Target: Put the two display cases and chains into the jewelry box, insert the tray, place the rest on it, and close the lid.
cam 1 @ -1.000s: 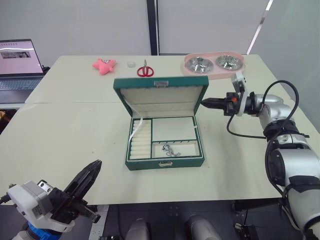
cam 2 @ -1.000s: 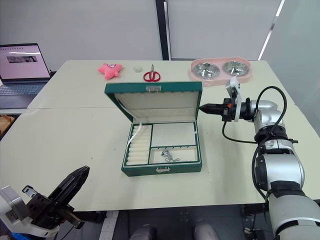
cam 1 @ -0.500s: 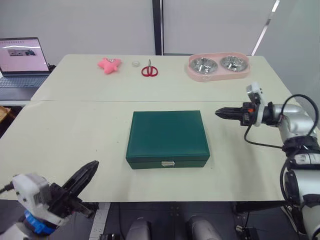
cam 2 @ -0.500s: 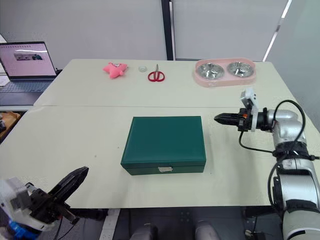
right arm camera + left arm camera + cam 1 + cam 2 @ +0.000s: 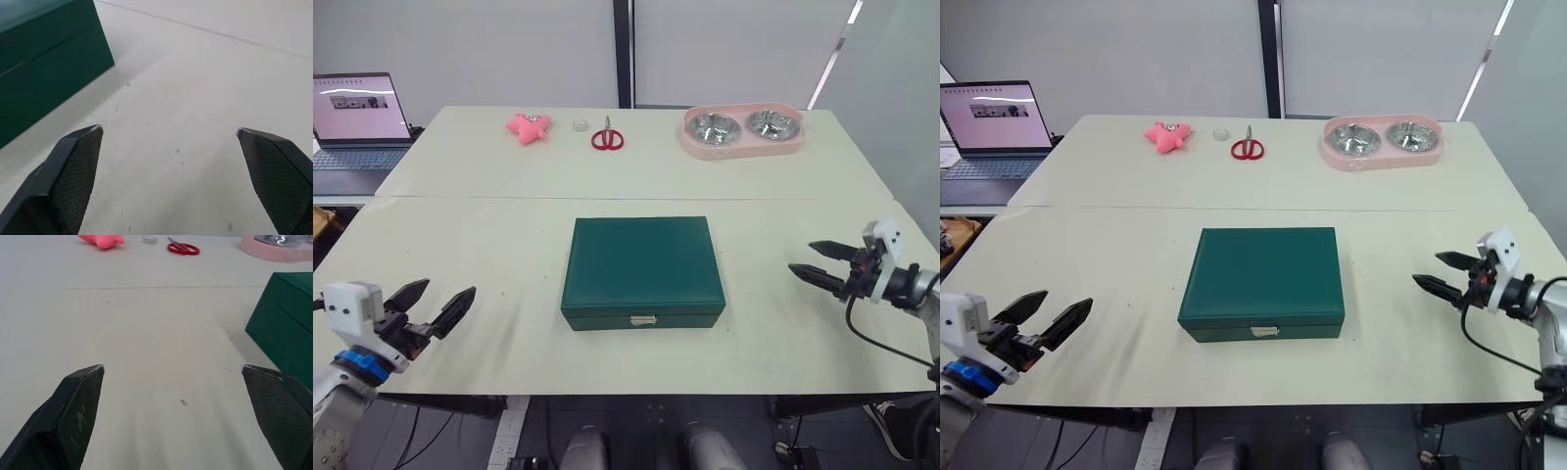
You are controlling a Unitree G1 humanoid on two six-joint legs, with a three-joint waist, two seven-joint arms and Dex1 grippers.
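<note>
The dark green jewelry box (image 5: pixel 642 264) sits in the middle of the table with its lid (image 5: pixel 642 250) down flat and the metal clasp (image 5: pixel 642 319) facing me. The display cases, chains and tray are hidden from view. My left gripper (image 5: pixel 446 291) hovers open near the table's front left edge, well apart from the box, nothing between its fingers (image 5: pixel 73 411). My right gripper (image 5: pixel 802 257) stands open to the right of the box, also apart and empty. A corner of the box (image 5: pixel 44 44) appears in the right wrist view.
At the back of the table lie a pink double bowl dish (image 5: pixel 742 129), red scissors (image 5: pixel 606 137), a small clear round cap (image 5: pixel 579 124) and a pink star toy (image 5: pixel 528 126). A laptop (image 5: pixel 357 117) stands on a side table at the far left.
The box was open a second ago and now lies shut. Both grippers went from shut to open. My right gripper drew back to the right and nearer the front edge.
</note>
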